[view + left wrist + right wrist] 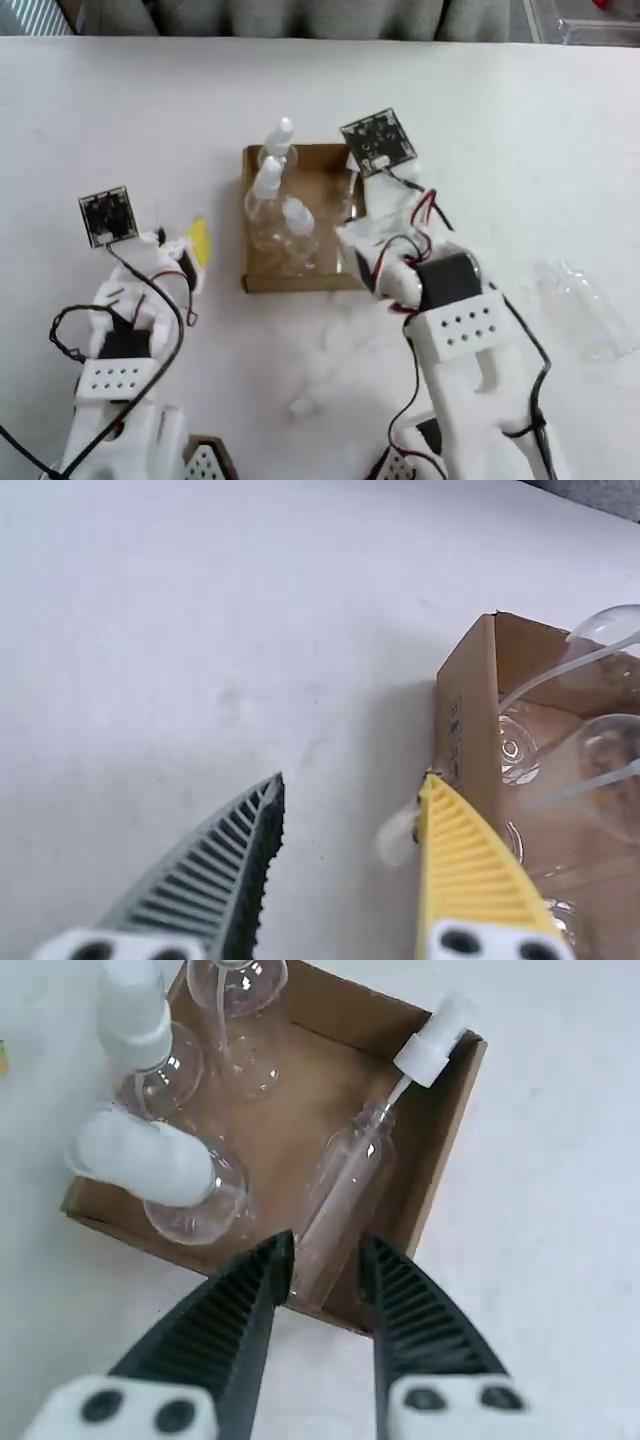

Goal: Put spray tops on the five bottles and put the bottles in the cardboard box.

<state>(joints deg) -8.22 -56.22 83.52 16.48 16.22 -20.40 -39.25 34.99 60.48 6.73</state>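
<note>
The cardboard box (255, 282) sits mid-table with three clear bottles standing in it, white spray tops on: one (283, 140), another (268, 182), a third (298, 225). A fourth bottle (345, 1185) leans against the box's right wall, its white spray top (435, 1030) sitting crooked above the neck. My right gripper (325, 1250) is open around this bottle's lower end, just over the box's near wall. My left gripper (352, 785) is open and holds nothing, low over the table just outside the box's left wall (465, 710). A fifth clear bottle (590, 305) lies on the table far right.
A small pale object (300, 406) lies on the table in front of the box, between the two arms. The right arm (455, 320) covers the box's right near corner. There is free table behind the box and at the far left.
</note>
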